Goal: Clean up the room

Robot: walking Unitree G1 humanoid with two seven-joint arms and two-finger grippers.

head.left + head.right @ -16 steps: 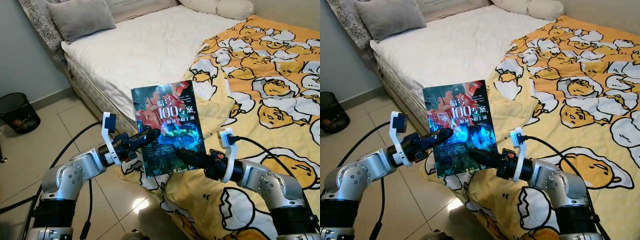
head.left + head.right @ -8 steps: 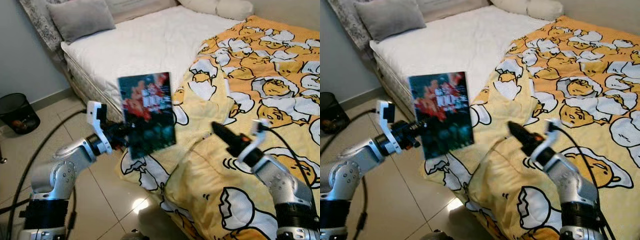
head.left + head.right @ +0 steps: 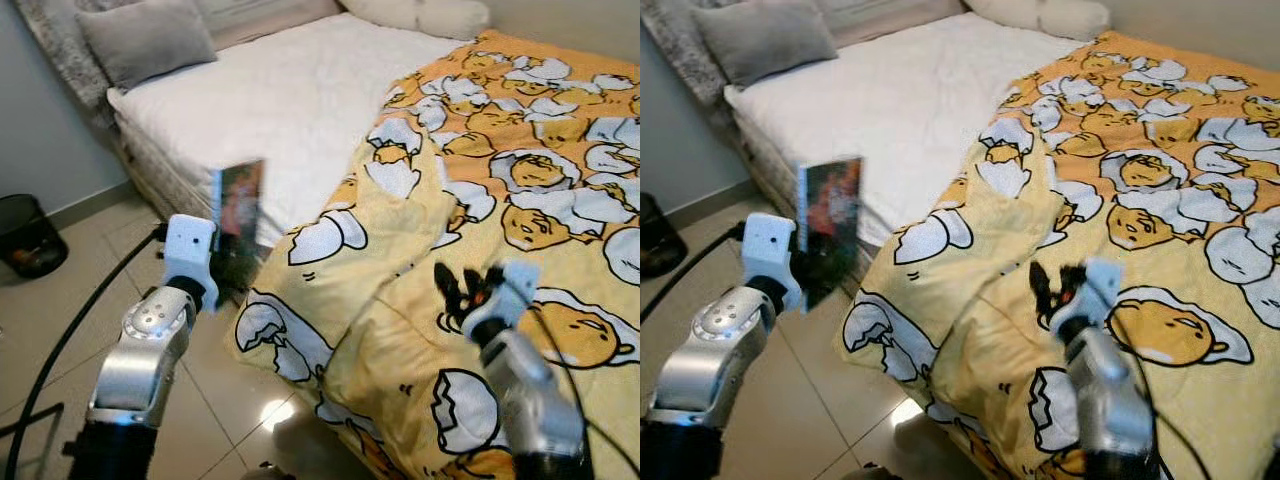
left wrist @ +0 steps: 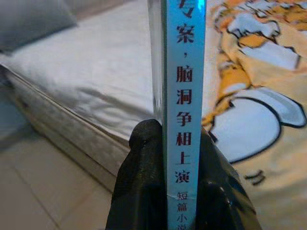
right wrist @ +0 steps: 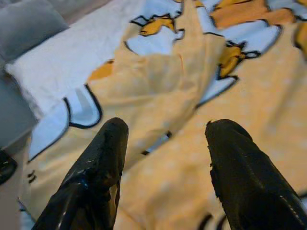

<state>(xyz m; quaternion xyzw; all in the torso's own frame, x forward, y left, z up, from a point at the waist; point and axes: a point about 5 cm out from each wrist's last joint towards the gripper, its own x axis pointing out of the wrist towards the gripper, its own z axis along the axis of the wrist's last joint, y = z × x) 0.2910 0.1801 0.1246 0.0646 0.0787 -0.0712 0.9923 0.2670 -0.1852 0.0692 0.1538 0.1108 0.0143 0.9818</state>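
Note:
A dark book (image 3: 240,222) with a red and blue cover stands upright and nearly edge-on beside the bed's near corner. My left gripper (image 4: 180,165) is shut on its blue spine, which carries red Chinese characters; one black finger (image 4: 141,184) presses each side. My right gripper (image 3: 458,290) hovers open above the yellow egg-patterned blanket (image 3: 520,170), its two fingers (image 5: 96,177) spread wide with nothing between them.
A bed with a white sheet (image 3: 290,100) and a grey pillow (image 3: 145,40) lies ahead. A black waste bin (image 3: 25,235) stands on the tiled floor at the left. A black cable (image 3: 70,335) trails across the floor by my left arm.
My left gripper carried the book leftward and turned it from facing me to edge-on. My right gripper let go of the book and drew back right over the blanket.

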